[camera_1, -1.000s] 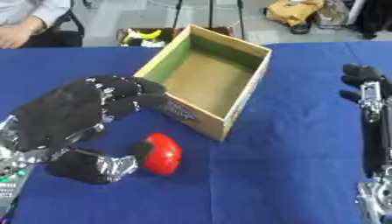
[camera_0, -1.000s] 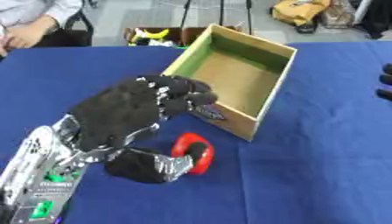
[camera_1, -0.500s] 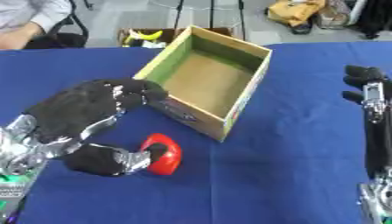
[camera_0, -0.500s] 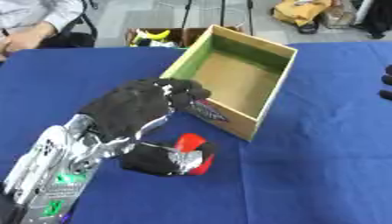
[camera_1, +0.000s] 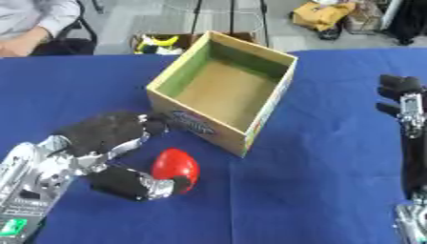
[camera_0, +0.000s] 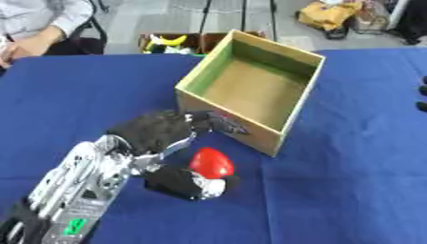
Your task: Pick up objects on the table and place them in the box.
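Note:
A small red rounded object lies on the blue table just in front of the near corner of the open cardboard box. The box has a green inner wall and nothing shows inside it. My left hand reaches in from the lower left. Its fingers stretch toward the box's front wall above the red object, and its thumb lies against the object's lower left side. The hand is open, not closed round the object. My right hand stands idle at the right edge, fingers up.
The blue cloth covers the whole table. Behind the far edge, a crate holding yellow things and a yellow bag sit on the floor. A person sits at the far left corner.
My left hand has dropped lower. The thumb rests against the object's side. The right hand has stayed still.

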{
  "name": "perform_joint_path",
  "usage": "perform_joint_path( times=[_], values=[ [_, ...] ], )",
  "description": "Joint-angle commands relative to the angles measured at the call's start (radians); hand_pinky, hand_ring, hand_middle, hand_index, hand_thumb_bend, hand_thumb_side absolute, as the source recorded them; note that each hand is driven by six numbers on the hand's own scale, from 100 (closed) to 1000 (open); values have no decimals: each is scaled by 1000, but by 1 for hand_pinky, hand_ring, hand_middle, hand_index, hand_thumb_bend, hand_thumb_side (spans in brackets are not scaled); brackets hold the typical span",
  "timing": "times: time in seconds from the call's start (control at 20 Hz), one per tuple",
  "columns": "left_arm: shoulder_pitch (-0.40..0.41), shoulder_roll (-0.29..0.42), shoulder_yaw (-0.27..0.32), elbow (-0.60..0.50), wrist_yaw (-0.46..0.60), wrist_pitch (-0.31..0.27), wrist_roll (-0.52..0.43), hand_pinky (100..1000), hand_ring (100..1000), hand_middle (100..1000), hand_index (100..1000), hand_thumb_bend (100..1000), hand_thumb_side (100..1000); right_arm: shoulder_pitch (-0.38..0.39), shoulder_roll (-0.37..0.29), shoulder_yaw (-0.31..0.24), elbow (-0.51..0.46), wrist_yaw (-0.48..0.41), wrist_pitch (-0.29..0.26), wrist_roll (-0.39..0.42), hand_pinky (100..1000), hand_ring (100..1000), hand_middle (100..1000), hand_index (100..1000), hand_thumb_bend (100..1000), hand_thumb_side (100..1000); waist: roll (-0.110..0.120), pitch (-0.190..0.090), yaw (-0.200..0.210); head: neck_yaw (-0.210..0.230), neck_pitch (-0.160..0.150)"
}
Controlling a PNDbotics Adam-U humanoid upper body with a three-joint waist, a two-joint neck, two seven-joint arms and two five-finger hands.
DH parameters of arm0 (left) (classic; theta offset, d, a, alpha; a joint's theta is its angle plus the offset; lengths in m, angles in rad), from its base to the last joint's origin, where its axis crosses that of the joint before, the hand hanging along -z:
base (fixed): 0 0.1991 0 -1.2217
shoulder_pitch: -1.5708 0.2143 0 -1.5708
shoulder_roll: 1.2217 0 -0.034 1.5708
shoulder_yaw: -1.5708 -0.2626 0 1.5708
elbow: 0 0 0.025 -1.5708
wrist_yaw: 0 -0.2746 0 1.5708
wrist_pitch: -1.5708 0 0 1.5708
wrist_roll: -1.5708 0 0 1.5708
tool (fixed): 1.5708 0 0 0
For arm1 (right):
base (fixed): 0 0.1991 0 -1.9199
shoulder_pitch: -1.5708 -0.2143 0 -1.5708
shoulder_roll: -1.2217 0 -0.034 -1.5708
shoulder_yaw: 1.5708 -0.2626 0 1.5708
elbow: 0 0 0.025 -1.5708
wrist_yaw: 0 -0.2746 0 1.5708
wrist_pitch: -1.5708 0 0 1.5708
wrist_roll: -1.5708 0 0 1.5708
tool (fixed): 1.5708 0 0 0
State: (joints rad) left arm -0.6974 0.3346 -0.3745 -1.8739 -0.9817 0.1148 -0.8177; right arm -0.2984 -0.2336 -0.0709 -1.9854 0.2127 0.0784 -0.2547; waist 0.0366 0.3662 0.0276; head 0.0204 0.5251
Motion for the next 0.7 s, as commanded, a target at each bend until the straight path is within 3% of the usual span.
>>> perform_joint_path(
  times=[0.05,0.35,0.6,0.65,0.7],
  values=[
    [-22,6,4,7,-31,8,-12,578,772,882,1000,500,991,-7,-8,1,-15,-3,0,-3,776,825,766,783,100,1000,-1,-18,-1,6,-16],
    [-32,-8,-15,53,-114,8,-1,525,751,847,977,421,1000,-7,-6,2,-15,-4,-1,-2,777,826,766,783,100,1000,0,-16,-3,15,-20],
    [-36,-16,-26,82,-131,9,26,523,751,846,975,417,1000,-6,-5,2,-15,-3,-1,-1,777,826,765,783,100,1000,-1,-15,-4,17,-20],
    [-38,-16,-28,90,-135,9,25,426,692,857,965,401,982,-6,-5,2,-15,-3,0,-1,778,826,766,782,100,1000,0,-15,-5,17,-20],
    [-41,-18,-31,99,-143,10,23,401,671,855,968,410,975,-5,-4,2,-15,-3,0,0,778,827,766,781,100,1000,0,-14,-6,18,-20]
  ],
)
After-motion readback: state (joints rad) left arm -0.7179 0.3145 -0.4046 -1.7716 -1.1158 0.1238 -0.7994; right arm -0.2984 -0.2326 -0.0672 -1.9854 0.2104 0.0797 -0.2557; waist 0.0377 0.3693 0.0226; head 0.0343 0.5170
